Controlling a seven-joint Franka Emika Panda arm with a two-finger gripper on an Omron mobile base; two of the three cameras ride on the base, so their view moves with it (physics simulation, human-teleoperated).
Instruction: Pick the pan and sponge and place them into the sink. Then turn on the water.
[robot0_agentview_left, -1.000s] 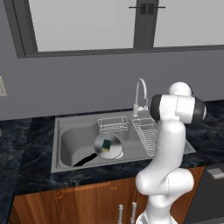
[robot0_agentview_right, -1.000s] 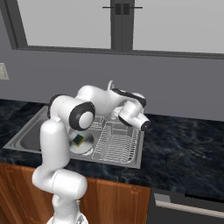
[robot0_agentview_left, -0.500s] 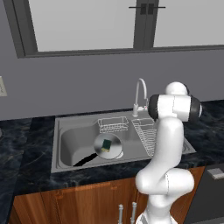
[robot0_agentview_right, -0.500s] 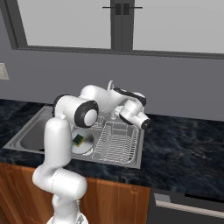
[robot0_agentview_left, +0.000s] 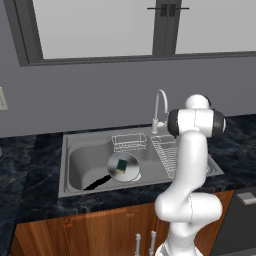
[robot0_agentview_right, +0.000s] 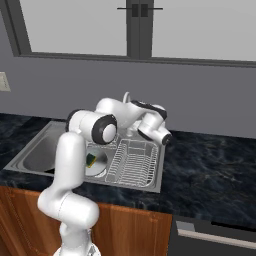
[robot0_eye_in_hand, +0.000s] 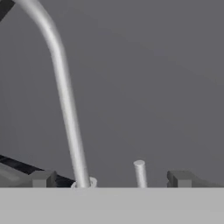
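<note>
Pan (robot0_agentview_left: 124, 166) flat on the floor of the sink (robot0_agentview_left: 75, 172), black handle (robot0_agentview_left: 96, 183) pointing toward the front left corner. Sponge (robot0_agentview_left: 121, 164) lying in the pan, green top up; same sponge (robot0_agentview_right: 91, 160) seen in the right base view just past the arm's white link. Wire basket (robot0_agentview_left: 129, 142) hung at the back wall of the sink, dish rack (robot0_agentview_left: 165, 150) filling its right part, both apart from the pan. Faucet (robot0_agentview_left: 159, 107) upright behind the sink, between basket and rack, neck curving forward over the basin. No stream visible under the spout. Gripper (robot0_eye_in_hand: 112, 179) spread wide, holding nothing, tips level with the faucet base: left tip (robot0_eye_in_hand: 43, 178) left of the neck (robot0_eye_in_hand: 65, 96), right tip (robot0_eye_in_hand: 180, 178) right of a short upright lever (robot0_eye_in_hand: 140, 173). Neck and lever both standing between the tips, touching neither. Hand (robot0_agentview_right: 154, 129) over the back edge of the sink, at the faucet. Dark marble desk (robot0_agentview_right: 210, 175) around the sink.
</note>
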